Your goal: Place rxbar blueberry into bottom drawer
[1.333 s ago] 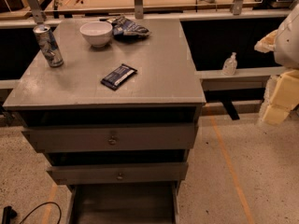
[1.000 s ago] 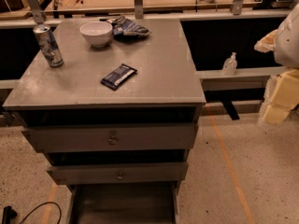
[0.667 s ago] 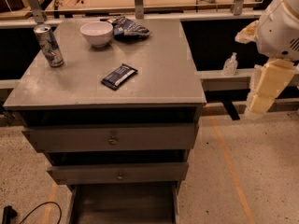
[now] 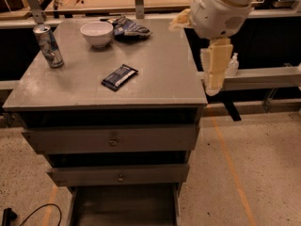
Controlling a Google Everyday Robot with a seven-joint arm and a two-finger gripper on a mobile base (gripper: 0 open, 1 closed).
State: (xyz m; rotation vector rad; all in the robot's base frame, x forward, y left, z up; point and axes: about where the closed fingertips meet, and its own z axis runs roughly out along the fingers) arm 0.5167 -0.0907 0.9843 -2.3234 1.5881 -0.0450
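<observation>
The rxbar blueberry (image 4: 119,76), a flat dark navy bar with white lettering, lies on the grey cabinet top (image 4: 160,74) near its middle. The bottom drawer (image 4: 124,205) is pulled open at the foot of the cabinet, and its dark interior shows nothing inside. My gripper (image 4: 212,84) hangs from the white arm at the upper right, just off the cabinet's right edge. It is to the right of the bar, above table height, and holds nothing.
On the cabinet top stand a drink can (image 4: 48,46) at the left, a white bowl (image 4: 97,33) and a blue-and-white snack bag (image 4: 128,27) at the back. Two shut drawers with knobs (image 4: 113,140) sit above the open one. A small bottle (image 4: 232,65) stands on the right ledge. A black cable (image 4: 33,213) lies on the floor.
The arm and gripper have moved left from the far right edge of the view to the cabinet's right edge. The bar and drawers have not moved.
</observation>
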